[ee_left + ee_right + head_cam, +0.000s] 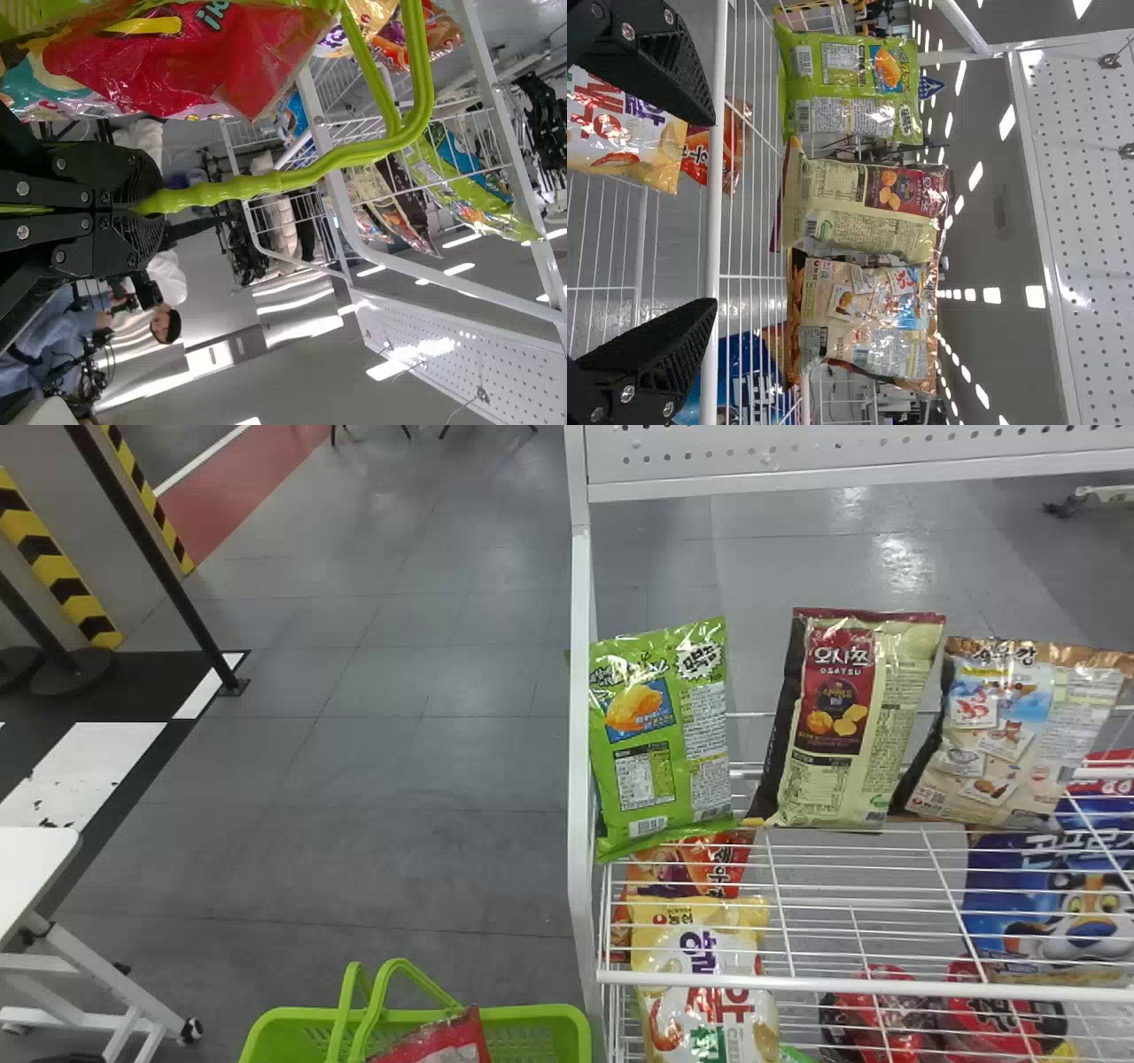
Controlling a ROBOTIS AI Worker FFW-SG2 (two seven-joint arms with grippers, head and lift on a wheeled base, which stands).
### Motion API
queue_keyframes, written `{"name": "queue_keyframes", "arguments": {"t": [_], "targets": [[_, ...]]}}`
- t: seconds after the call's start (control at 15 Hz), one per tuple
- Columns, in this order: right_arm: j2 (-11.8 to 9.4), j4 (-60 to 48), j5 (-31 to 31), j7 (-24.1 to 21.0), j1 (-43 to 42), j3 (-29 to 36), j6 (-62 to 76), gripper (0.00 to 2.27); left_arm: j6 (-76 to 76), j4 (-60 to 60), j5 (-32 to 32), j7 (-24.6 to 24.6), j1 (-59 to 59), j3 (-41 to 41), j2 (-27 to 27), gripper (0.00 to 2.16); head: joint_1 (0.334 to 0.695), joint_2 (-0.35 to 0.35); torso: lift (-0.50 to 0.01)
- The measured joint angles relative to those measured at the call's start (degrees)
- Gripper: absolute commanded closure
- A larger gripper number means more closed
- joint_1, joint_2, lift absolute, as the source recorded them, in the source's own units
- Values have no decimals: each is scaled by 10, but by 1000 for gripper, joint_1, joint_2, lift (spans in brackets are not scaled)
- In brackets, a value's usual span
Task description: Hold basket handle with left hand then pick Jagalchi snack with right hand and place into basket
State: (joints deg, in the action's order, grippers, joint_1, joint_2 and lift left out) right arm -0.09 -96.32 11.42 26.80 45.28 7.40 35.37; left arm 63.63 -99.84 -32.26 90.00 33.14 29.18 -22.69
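Right pincer: released, tbh, the two black fingers of the right gripper are spread wide in the right wrist view, near the rack's white front rail.
Jagalchi snack: honestly can't tell which bag it is, so here's how the candidates on the rack sit relative to that pincer.
Maroon-and-cream bag: this one stands in the middle of the three upright ones, roughly in line with the gap between the fingers, past the rail and apart from the fingertips.
Green bag: the green bag is the left one of the trio in the head view, off to one side of the gap and apart from the pincer.
Tan bag: the tan bag is on the right of the trio, leaning a bit, off to the gap's other side, also apart.
Lower bags: a yellow-and-white bag sits under the wire shelf at the rack's left end, partly behind one finger in the right wrist view, with an orange-red bag just beside it.
Left pincer: clenched, the left gripper has the green handle squeezed between its fingers.
Basket: lime green basket, low in the head view, just left of the rack, handles up, red packet inside.
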Motion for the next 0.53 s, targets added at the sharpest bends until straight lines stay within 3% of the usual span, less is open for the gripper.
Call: {"name": "queue_keyframes", "arguments": {"t": [0.53], "targets": [[0,3,-1,0,-1,0,0,87,0,0,3,0,-1,-4,0,2145,695,147,-9]]}}
